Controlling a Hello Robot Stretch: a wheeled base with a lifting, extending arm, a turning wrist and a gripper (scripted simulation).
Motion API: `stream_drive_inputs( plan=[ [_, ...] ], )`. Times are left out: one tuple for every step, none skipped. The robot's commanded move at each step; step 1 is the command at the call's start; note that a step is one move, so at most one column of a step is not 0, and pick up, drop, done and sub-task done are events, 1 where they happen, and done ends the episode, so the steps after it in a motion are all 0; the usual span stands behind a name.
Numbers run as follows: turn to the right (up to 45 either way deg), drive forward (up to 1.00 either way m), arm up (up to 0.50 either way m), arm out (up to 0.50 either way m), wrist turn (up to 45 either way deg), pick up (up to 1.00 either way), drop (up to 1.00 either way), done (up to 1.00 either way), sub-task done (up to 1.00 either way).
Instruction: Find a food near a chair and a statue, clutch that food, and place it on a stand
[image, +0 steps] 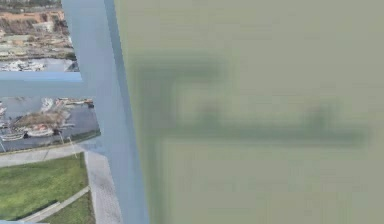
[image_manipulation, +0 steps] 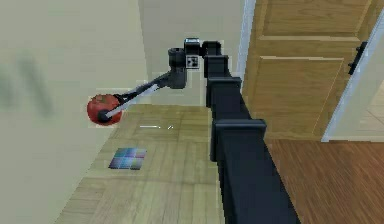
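One dark, square-edged arm (image_manipulation: 240, 150) rises over pale plank floor (image_manipulation: 170, 185), where a small flat patterned square (image_manipulation: 128, 158) lies. Farther out, the claw (image_manipulation: 112, 102) holds a round, glossy red food (image_manipulation: 100, 112) clear of the floor, beside a plain wall (image_manipulation: 60, 60); how far open it is cannot be told. Behind stands a panelled wooden door (image_manipulation: 300, 70)

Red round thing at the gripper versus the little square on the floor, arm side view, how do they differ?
The red round thing is ball-shaped and plain red; the square is flat with bluish patches. The red round thing hangs at the gripper's far end, clear of the floor; the square lies on it. Both are small.
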Motion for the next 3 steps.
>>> stream_drive_inputs(
  plan=[
    [0.0,0.00,0.00,0.00,45.0,0.00,0.00,0.00,0.00],
    [0.0,0.00,0.00,0.00,33.0,0.00,0.00,0.00,0.00],
    [0.0,0.00,-0.06,0.00,0.0,0.00,0.00,0.00,0.00]
  ],
)
